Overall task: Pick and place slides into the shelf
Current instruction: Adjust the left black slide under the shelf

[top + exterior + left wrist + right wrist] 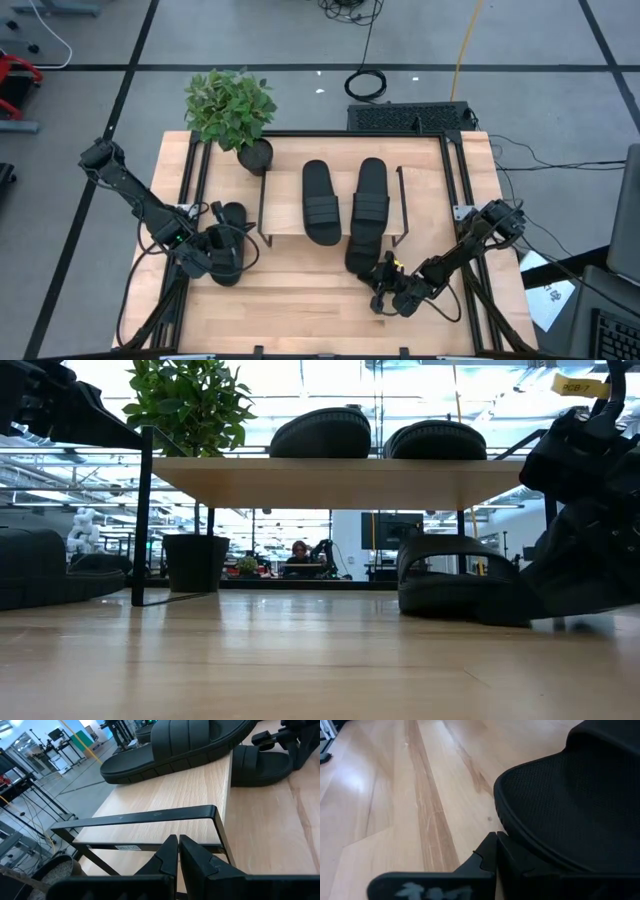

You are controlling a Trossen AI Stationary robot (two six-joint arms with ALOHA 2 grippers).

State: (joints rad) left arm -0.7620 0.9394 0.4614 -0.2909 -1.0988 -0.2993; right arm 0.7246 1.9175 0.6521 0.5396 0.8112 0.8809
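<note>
The shelf (285,215) (340,482) carries two black slides (321,203) (372,190) side by side on its board. A third slide (360,250) (455,575) lies sole-down on the table at the shelf's near right. My right gripper (380,285) (495,840) is shut, low at that slide's near end. A fourth slide (232,215) (40,565) lies left of the shelf. My left gripper (240,252) (177,842) is shut over it, pointing at the shelf's left wire leg (150,815). My right gripper's shut fingers (512,857) come level along the table from the near right, tips right at the rim of the third slide's near end (520,827). Whether they touch that rim, I cannot tell. The slide rests flat on the table.
A potted plant (232,105) (190,420) stands at the shelf's far left corner. Black frame rails (195,190) run along both sides of the table. Bare wood (300,315) lies between the grippers toward the near edge. A person (298,555) sits far behind the table.
</note>
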